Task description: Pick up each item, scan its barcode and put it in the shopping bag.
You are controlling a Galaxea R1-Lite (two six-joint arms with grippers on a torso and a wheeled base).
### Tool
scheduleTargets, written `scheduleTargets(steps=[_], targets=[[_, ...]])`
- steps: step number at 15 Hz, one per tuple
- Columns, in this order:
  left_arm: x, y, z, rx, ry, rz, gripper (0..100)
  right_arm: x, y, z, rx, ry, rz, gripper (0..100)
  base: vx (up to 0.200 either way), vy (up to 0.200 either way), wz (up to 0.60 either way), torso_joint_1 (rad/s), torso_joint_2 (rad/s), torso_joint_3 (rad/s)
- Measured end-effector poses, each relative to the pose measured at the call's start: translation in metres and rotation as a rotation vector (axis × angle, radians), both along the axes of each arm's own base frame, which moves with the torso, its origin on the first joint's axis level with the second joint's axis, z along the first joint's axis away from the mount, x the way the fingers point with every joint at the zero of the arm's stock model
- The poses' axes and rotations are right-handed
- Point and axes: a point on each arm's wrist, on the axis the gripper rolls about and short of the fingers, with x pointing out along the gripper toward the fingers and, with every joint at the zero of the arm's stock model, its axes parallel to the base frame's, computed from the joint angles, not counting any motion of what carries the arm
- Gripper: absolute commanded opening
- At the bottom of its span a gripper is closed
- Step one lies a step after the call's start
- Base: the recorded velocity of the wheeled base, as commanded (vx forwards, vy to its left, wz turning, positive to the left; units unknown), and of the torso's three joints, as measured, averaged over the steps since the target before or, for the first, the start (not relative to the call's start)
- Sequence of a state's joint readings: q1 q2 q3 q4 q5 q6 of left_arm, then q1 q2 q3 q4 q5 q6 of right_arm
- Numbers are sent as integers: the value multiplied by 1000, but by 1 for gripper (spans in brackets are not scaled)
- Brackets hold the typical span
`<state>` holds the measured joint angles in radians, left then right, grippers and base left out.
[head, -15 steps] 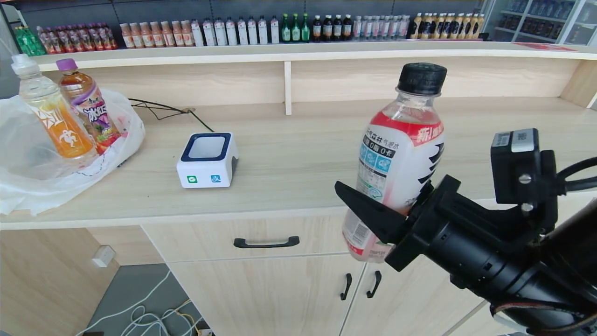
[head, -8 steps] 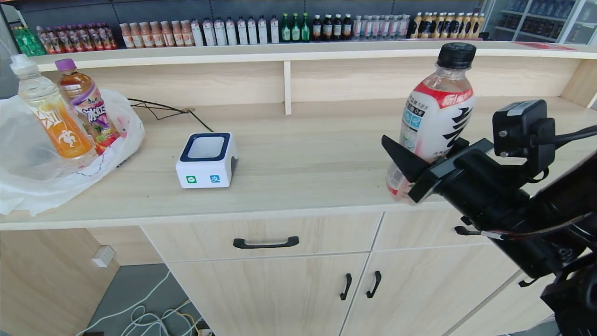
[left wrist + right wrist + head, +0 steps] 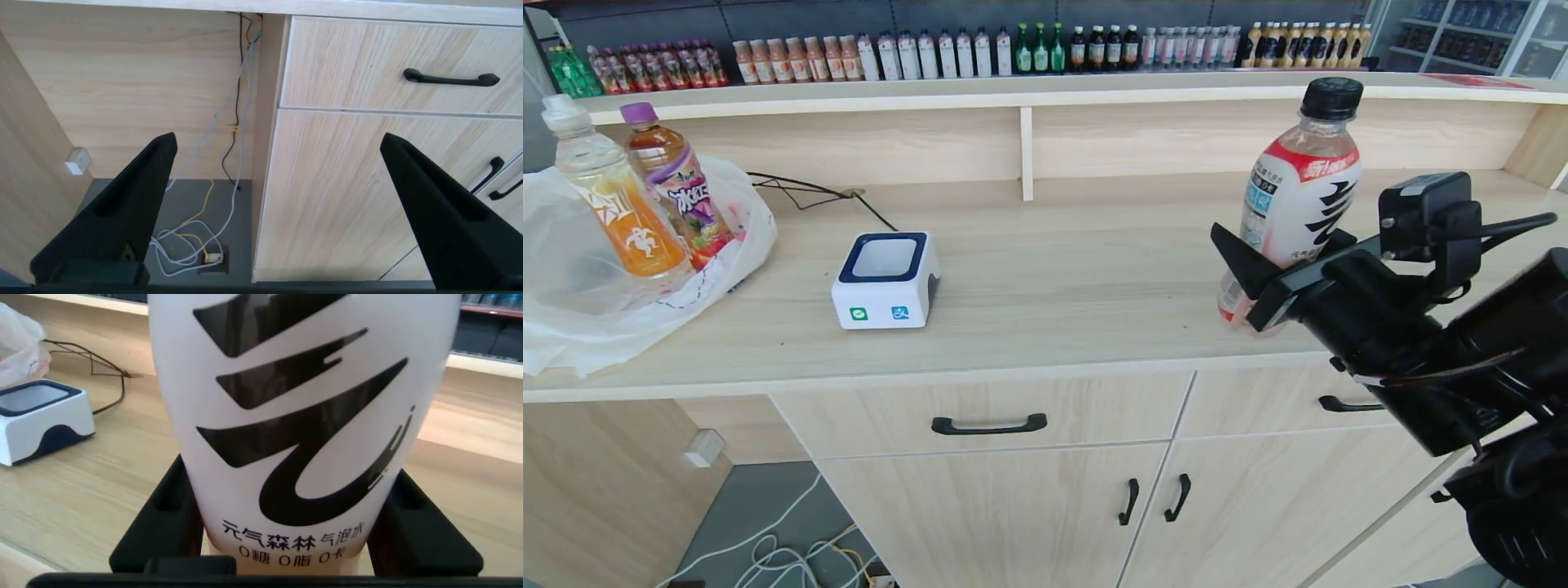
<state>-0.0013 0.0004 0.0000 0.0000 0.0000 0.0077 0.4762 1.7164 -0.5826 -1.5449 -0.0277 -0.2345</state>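
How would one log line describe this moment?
right claw: shut on black-capped white-labelled plastic bottle | left claw: open | white cube scanner: on wooden counter | white plastic bag: far left

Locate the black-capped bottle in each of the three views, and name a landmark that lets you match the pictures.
Head view: black-capped bottle held tilted in the right gripper over the right part of the counter, far from the scanner.
Left wrist view: looks below the countertop at cabinet fronts and a drawer handle.
Right wrist view: the bottle's label close up, gripped in the right hand.
Shared landmark: the scanner on the counter, in the head and right wrist views.
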Motion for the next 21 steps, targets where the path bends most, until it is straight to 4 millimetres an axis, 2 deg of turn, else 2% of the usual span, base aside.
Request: scheduleTargets(steps=[4,8,12,18,21], targets=[[0,0,0,-4,0,0,100,4,2,13,92,-39,-34,0,0,150,0,2,4,2],[0,0,0,-6,0,1,100,-1,20,11,117,-18,-21,0,0,200,0,2,0,-1],[0,0,0,-6,0,0,100,-2,34,25,159,-60,8,0,0,200,0,0,6,6],[0,0,0,-6,0,0,100,-4,30,15,169,-8,-48,0,0,200,0,1,3,1],[0,0,0,-6,0,0,100,-20,30,6,234,72,-11,0,0,200,0,1,2,2]])
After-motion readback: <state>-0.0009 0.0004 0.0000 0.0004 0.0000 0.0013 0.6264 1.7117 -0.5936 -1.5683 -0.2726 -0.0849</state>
